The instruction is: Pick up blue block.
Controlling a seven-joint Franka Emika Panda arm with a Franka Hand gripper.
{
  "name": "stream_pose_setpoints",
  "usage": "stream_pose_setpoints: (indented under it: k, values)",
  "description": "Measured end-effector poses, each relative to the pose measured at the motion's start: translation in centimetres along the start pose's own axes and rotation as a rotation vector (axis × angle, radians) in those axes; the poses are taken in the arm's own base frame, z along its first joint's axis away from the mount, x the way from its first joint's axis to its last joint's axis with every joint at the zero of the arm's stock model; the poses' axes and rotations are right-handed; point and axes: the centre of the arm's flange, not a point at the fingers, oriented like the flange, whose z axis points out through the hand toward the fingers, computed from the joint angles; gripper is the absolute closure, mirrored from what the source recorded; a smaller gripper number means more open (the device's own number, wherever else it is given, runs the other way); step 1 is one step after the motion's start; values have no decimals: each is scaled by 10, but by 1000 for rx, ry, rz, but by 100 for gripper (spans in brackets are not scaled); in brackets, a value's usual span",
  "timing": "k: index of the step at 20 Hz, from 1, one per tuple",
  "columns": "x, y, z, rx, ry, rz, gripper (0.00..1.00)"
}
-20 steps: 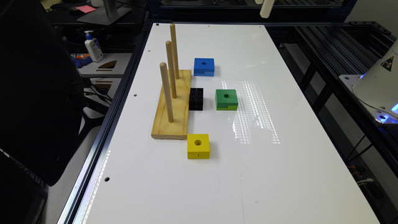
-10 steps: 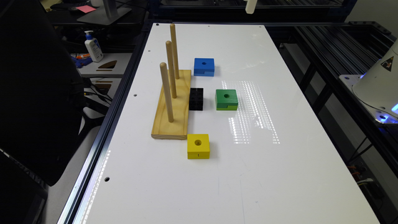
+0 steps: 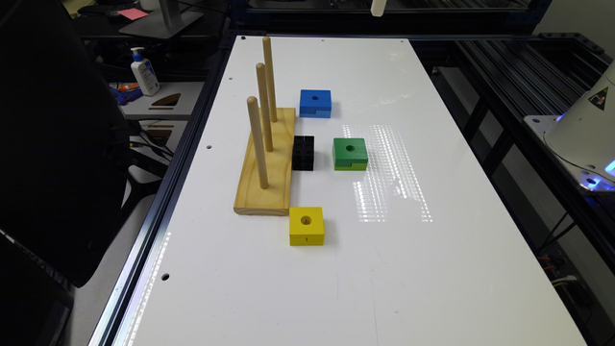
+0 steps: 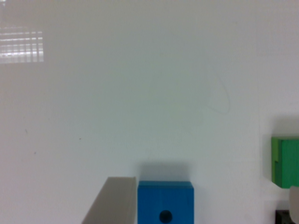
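The gripper [image 3: 378,6], a white tip at the exterior view's twelve o'clock edge, hangs far above the white table [image 3: 432,269]; I cannot tell how open it is. The bright blue squarish block [image 3: 315,103] lies at the three-peg wooden base's [image 3: 267,168] two o'clock. One green block [image 3: 350,154], one yellow block [image 3: 306,226], one black block [image 3: 303,152].

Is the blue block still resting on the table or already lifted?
On the table. The blue block sits flat on the white table, hole upward, its shadow directly beneath it, with nothing gripping it.
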Motion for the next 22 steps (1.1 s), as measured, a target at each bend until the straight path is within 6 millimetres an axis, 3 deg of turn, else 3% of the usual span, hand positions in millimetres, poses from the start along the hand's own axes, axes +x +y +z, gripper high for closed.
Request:
stream_pose_setpoints:
  k: [7, 14, 22]
  values:
    - [9, 8, -1, 0, 2, 1, 0]
    - [31, 23, -1, 1, 4, -2, 0]
    - [40, 22, 2, 1, -1, -2, 0]
